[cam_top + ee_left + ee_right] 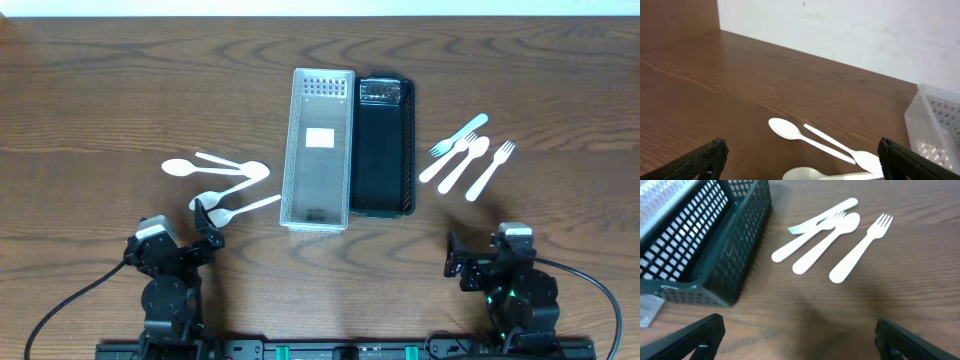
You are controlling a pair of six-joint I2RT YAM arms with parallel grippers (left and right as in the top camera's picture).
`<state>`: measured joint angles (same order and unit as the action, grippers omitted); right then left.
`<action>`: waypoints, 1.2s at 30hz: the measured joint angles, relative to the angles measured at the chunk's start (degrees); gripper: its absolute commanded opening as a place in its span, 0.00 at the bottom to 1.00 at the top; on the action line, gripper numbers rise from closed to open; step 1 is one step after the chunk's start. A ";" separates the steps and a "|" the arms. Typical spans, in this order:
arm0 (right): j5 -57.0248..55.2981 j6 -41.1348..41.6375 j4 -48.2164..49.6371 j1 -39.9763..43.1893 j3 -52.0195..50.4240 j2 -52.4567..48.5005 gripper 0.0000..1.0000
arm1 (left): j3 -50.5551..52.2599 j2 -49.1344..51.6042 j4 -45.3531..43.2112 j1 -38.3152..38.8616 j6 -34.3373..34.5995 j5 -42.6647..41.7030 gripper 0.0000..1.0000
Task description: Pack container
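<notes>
Both tools hang open and hold nothing. The left gripper (800, 165) and right gripper (800, 342) each show their fingers spread to the frame corners, with bare wood, cutlery and parts of the baskets in view.

- **Containers:** mid-table, a white basket (292, 150) and a black basket (409, 140) stand side by side with their long walls touching. No cutlery lies in either.
- **Left side:** loose white spoons (222, 178) lie in a crossed heap near the white basket. The closest bowls sit just beside the left gripper's tips.
- **Right side:** forks (860, 245) fan out near the black basket, one of them pale green, with a lone spoon (827, 242) among them.

The split layout likely gives each arm its own pile and its own basket. Packing looks not yet begun. The overlapping spoon handles may make a clean single pick harder. The wooden table (100, 90) is dark, so the white pieces stand out.
</notes>
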<state>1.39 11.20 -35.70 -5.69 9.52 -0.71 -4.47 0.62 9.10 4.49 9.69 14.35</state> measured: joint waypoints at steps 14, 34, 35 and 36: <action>0.28 0.61 2.29 0.00 18.75 -25.22 0.99 | -17.25 16.50 12.13 0.00 0.20 -7.93 0.98; -0.79 2.49 -8.96 6.58 64.24 -91.06 0.93 | -56.76 70.93 30.45 0.00 -2.47 -8.48 0.98; -1.44 3.32 -9.55 7.43 64.30 -92.52 0.91 | -56.85 71.80 30.60 0.00 -2.49 -8.48 0.98; -2.01 4.04 -10.05 8.28 64.30 -94.01 0.88 | -56.85 72.59 30.77 0.00 -2.56 -8.48 0.98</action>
<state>-0.62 15.25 -45.76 2.59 73.82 -94.72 -61.32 73.21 39.88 4.49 7.14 5.87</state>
